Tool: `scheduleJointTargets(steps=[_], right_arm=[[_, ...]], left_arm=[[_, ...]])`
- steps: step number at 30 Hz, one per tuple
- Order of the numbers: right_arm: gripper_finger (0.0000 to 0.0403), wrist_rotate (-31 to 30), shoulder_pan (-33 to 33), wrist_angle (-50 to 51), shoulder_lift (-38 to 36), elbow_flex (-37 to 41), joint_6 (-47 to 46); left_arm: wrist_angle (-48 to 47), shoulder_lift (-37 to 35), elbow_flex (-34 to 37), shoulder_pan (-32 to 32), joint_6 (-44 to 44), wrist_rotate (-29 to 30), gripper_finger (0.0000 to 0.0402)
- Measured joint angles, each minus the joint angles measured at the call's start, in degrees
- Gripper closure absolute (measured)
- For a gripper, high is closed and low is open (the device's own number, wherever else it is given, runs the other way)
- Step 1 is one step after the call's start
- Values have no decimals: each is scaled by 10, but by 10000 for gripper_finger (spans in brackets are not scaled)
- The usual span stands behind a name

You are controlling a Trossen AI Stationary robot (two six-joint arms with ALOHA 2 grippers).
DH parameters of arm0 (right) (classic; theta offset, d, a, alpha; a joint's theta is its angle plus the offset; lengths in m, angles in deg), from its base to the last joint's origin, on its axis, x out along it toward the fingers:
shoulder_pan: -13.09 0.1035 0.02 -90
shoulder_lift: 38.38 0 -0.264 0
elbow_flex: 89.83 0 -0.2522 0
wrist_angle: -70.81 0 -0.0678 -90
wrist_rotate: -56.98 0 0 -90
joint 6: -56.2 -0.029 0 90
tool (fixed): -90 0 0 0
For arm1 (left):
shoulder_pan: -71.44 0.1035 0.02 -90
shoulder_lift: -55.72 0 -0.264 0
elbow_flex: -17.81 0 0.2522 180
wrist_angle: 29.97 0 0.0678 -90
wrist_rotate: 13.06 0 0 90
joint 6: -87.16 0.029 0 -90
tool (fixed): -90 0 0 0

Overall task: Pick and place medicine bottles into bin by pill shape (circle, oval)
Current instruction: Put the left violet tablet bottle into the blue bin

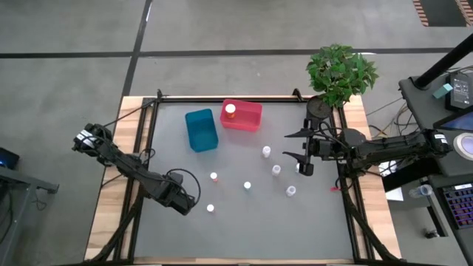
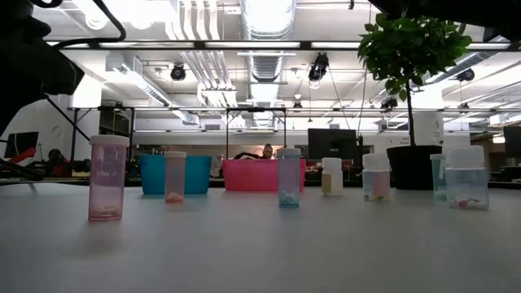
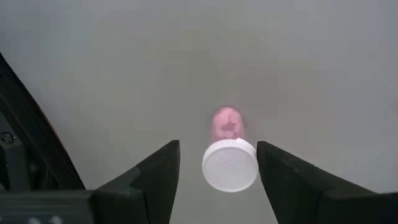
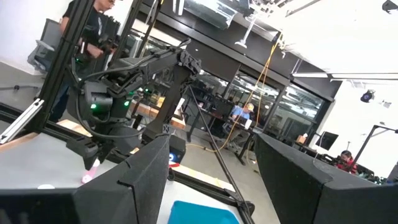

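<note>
Left wrist view: left gripper (image 3: 217,171) spread around pink bottle (image 3: 229,155); right gripper (image 1: 303,151) spread, empty; no readable labels.

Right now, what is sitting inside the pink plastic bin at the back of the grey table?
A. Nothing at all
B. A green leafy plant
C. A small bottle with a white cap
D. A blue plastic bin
C: the high view shows one small bottle with a white cap inside the pink plastic bin; the blue plastic bin stands beside it.

Leafy potted plant (image 1: 340,74) at the grey table's (image 1: 244,229) far right corner
</note>
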Motion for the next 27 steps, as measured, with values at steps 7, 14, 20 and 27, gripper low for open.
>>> scheduleJointTargets(steps=[7,14,20,27], right_arm=[[177,0,0,0,0,0,0],[177,0,0,0,0,0,0],[177,-1,0,6,0,0,0],[177,-60,0,34,-1,0,13]], left_arm=[[0,0,0,3,2,0,250],[0,-1,-5,3,3,0,313],[-10,-5,-20,4,7,-1,306],[-85,-7,-93,41,85,4,310]])
